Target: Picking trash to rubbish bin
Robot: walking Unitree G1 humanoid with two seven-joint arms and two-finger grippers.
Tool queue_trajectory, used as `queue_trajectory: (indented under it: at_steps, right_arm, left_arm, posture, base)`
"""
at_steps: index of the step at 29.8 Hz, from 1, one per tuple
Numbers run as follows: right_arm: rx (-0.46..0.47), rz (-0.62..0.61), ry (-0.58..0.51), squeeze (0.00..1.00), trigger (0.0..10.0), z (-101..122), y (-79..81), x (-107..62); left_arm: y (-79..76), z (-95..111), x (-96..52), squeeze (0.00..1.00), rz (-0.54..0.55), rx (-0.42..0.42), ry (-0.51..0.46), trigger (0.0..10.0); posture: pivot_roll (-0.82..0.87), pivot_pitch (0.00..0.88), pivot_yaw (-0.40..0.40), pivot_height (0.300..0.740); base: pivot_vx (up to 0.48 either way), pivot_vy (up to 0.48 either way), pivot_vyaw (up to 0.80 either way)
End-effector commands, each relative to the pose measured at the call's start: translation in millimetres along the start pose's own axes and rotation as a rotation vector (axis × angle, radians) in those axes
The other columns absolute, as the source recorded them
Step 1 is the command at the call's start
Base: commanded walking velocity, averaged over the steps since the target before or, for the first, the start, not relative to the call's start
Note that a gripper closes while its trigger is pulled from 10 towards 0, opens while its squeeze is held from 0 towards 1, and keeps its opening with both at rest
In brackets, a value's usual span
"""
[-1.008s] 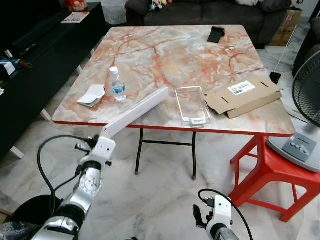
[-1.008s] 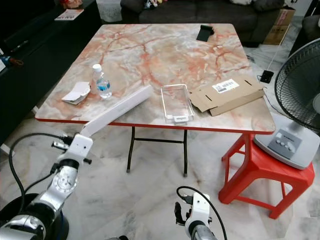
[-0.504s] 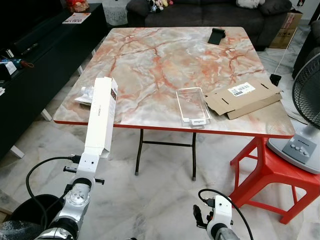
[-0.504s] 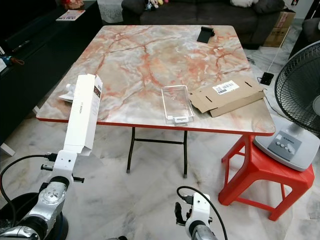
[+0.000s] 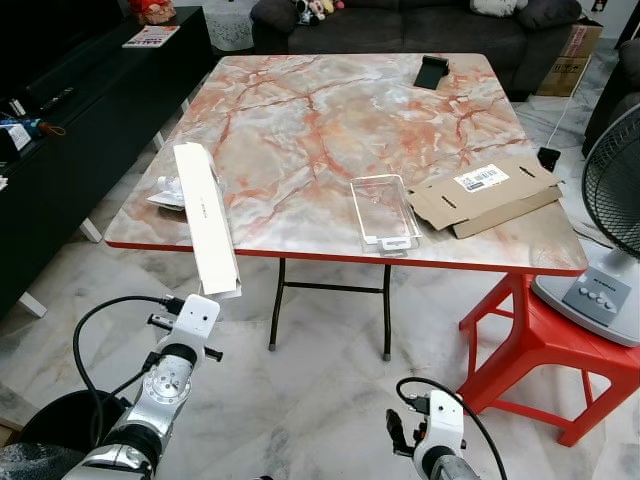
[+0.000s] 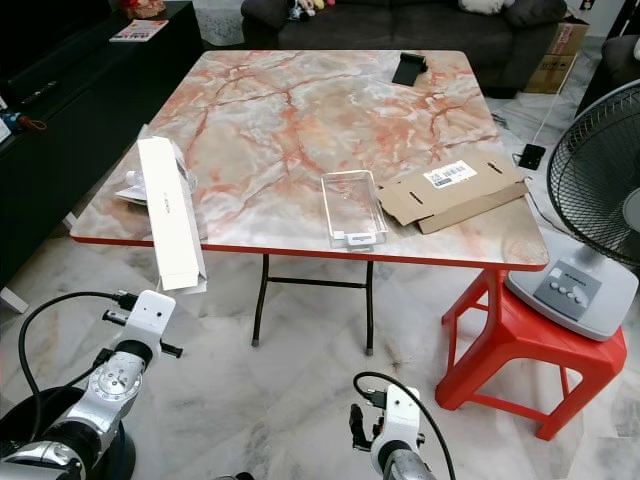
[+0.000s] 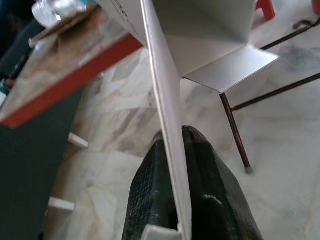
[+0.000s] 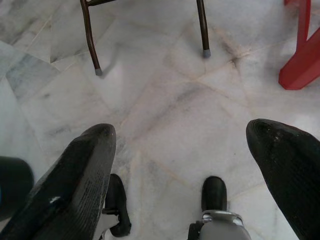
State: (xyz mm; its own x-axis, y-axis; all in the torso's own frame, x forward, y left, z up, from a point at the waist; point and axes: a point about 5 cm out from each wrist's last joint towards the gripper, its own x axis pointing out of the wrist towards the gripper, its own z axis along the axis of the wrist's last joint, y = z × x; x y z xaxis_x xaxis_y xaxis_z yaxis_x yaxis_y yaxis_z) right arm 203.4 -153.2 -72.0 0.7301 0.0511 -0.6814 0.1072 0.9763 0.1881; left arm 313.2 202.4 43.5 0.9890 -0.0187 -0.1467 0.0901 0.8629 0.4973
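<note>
My left gripper (image 7: 176, 165) is shut on the lower end of a long white carton (image 5: 205, 213), which stands up and leans back over the table's near left corner. The left wrist (image 5: 190, 318) is low, in front of that corner. In the left wrist view the black fingers (image 7: 205, 175) pinch the carton's thin wall. On the marble table (image 5: 340, 110) lie a clear plastic tray (image 5: 384, 208), a flattened cardboard box (image 5: 487, 193) and crumpled white wrapping (image 5: 165, 190) behind the carton. A black bin rim (image 5: 60, 420) sits at the lower left. My right gripper (image 8: 185, 155) hangs open over the floor.
A red plastic stool (image 5: 540, 330) and a grey floor fan (image 5: 610, 230) stand to the right of the table. A black low cabinet (image 5: 60, 120) runs along the left. A dark sofa (image 5: 400, 20) lies behind the table, with a black object (image 5: 431, 70) on the far table edge.
The carton has swung from lying slanted to the right, through upright, to leaning up and left over the table corner. The small water bottle seen a second ago is now hidden.
</note>
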Motion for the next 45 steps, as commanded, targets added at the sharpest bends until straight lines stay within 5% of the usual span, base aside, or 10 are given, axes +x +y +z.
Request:
queue_trajectory:
  at_steps: [1, 6, 16, 45]
  right_arm:
    - [0.004, 0.001, -0.001, 0.0, 10.0, -1, 2.1, 0.0]
    - [0.009, 0.0, -0.008, 0.0, 10.0, 0, 2.4, 0.2]
    - [0.018, -0.005, -0.02, 0.0, 10.0, 2, 1.3, 0.4]
    - [0.019, -0.004, -0.028, 0.0, 10.0, 3, 2.2, 0.5]
  left_arm:
    - [6.7, 8, 3.7, 0.0, 0.008, 0.033, -0.047, 10.0]
    - [10.6, 25, 10.0, 0.0, 0.028, 0.041, -0.129, 10.0]
    - [5.5, 12, 3.1, 0.0, 0.016, 0.027, -0.088, 10.0]
    - [4.7, 16, 4.5, 0.0, 0.013, 0.029, -0.104, 10.0]
  posture:
    - [0.09, 0.088, 0.032, 0.74]
    - [0.09, 0.087, 0.032, 0.74]
    - [0.09, 0.091, 0.031, 0.74]
    - [0.09, 0.091, 0.032, 0.74]
  base:
    - [0.0, 0.0, 0.0]
    - [0.0, 0.0, 0.0]
    - [0.0, 0.0, 0.0]
    - [0.0, 0.0, 0.0]
